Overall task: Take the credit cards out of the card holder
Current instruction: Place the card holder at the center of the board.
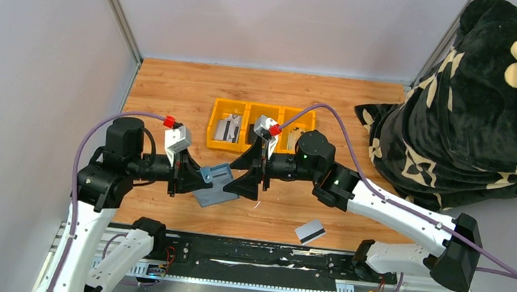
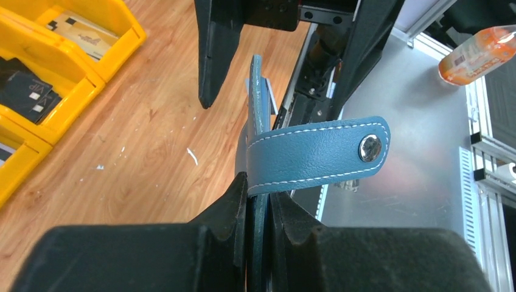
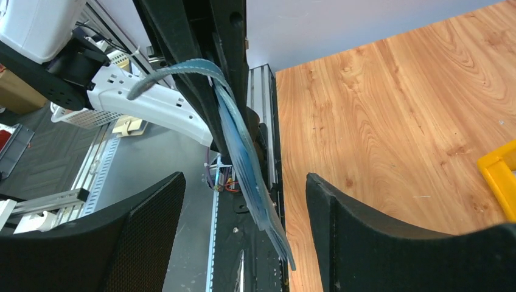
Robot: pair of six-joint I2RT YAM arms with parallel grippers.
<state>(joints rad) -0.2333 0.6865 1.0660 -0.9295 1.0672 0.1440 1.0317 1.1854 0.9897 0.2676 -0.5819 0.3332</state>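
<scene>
1. My left fingers [image 2: 234,213] are pressed together on the holder [image 2: 258,121], pinching one end of it so that it stands edge-up, clear of the worktop [image 2: 152,140].
2. From above, the left fingers [image 1: 183,173] point right and the holder [image 1: 218,188] juts out from them toward the middle of the worktop [image 1: 176,89].
3. The holder's strap [image 2: 316,155] folds out to one side, its metal snap [image 2: 370,148] unfastened and facing my left camera.
4. My right fingers [image 3: 161,210] are spread wide. The holder [image 3: 243,152] hangs edge-on in the gap between them, touching neither finger.
5. In the top view the right fingers [image 1: 246,186] point left, straddling the holder's free end, tip to tip with my left fingers.
6. I see pale-blue layers along the holder's edge, but I cannot tell whether a card sits inside.
7. One card [image 1: 310,231] with a black stripe lies flat on the worktop near its front edge, to the right of the holder and well apart from it.
8. The yellow tray [image 1: 262,108] sits behind both sets of fingers, with flat items in its compartments.
9. A black flowered blanket [image 1: 471,101] is heaped at the right.
</scene>
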